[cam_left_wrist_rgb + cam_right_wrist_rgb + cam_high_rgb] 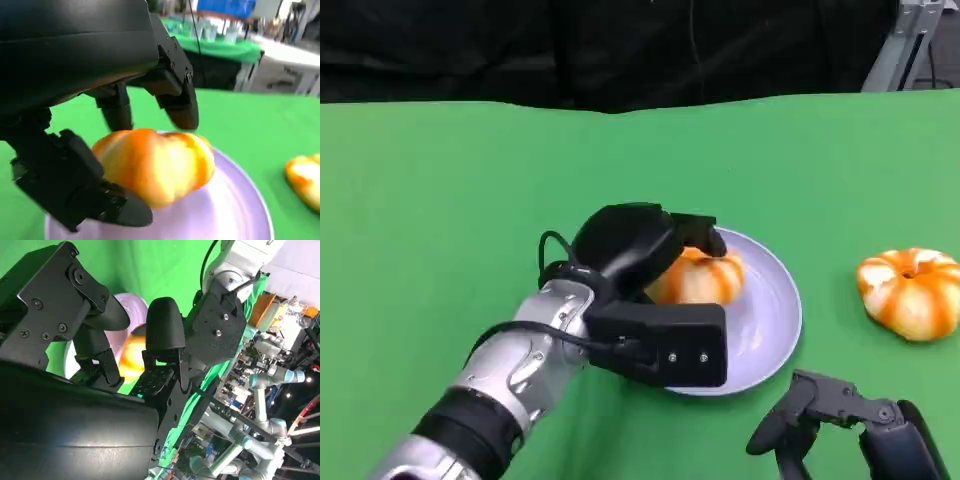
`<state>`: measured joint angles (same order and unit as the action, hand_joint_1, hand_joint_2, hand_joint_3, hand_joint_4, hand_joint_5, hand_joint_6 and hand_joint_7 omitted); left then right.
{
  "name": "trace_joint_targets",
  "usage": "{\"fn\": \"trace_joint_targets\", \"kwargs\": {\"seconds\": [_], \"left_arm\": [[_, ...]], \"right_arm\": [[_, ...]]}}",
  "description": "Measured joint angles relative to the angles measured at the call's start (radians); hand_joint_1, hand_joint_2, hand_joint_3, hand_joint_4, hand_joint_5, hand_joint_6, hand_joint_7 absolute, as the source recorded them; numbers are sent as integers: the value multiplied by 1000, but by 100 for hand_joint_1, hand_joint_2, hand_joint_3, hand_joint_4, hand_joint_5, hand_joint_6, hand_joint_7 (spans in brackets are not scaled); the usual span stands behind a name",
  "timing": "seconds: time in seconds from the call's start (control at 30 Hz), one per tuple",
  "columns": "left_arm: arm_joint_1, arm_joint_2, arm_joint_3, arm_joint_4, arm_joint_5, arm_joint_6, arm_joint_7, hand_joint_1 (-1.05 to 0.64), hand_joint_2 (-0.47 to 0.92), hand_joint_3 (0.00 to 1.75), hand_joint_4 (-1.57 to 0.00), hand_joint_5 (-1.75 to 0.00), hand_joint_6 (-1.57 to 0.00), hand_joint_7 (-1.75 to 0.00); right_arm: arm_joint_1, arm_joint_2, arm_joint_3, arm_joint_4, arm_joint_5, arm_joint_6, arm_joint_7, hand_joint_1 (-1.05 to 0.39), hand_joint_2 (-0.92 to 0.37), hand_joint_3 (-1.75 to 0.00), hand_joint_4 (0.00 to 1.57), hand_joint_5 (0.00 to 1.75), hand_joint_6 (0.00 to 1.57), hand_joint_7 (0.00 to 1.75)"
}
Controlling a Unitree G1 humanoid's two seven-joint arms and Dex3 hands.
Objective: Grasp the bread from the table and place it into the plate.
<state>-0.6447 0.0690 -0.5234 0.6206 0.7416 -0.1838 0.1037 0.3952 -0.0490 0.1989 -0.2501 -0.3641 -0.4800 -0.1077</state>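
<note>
An orange-and-white bread point(705, 280) lies on the lilac plate point(775, 330) at the table's middle. My left hand point(630, 250) hovers right over it. In the left wrist view its fingers point(180, 107) arch above the bread point(155, 162) with a narrow gap, and the thumb sits low beside it above the plate point(235, 210). My right hand point(850, 415) hovers near the front edge, right of the plate, fingers apart and holding nothing. The right wrist view has that hand point(75, 420) in front of the bread point(132, 355).
A second orange-and-white bread point(910, 292) lies on the green cloth right of the plate, also at the edge of the left wrist view point(307, 180). Bare green table point(440, 220) spreads to the left and behind. Dark backdrop stands past the far edge.
</note>
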Motion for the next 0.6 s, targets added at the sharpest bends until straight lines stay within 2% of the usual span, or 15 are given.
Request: {"fn": "trace_joint_targets", "kwargs": {"seconds": [0.1, 0.27, 0.37, 0.47, 0.6], "left_arm": [[0, 22, -10, -25, 10, 18, -49, -68, 92, 13, -2, -36, -21, 0], [1, 55, -28, -72, 9, 47, -161, -82, 92, 28, 0, -6, -6, -1], [4, 71, -28, -118, 1, 70, -224, -86, 92, 32, 0, -1, -4, -1], [24, 94, -20, -178, -18, 71, -265, -85, 92, 34, -2, -1, -5, -1], [65, 145, 21, -285, -60, 73, -313, -64, 92, 28, -12, -8, -16, -6]], "right_arm": [[0, 0, 0, 0, -1, 0, 0, 7, -20, -148, 84, 155, 89, 124], [1, 0, 0, 0, -1, 0, 0, 7, -20, -147, 85, 154, 89, 124], [0, 0, 0, 0, -2, 0, 0, 8, -20, -147, 86, 153, 89, 124], [-3, 0, 0, 4, -1, 0, 0, 7, -20, -147, 86, 152, 89, 124], [-6, 0, 1, 12, 0, -1, -1, 7, -20, -148, 86, 152, 89, 124]]}}
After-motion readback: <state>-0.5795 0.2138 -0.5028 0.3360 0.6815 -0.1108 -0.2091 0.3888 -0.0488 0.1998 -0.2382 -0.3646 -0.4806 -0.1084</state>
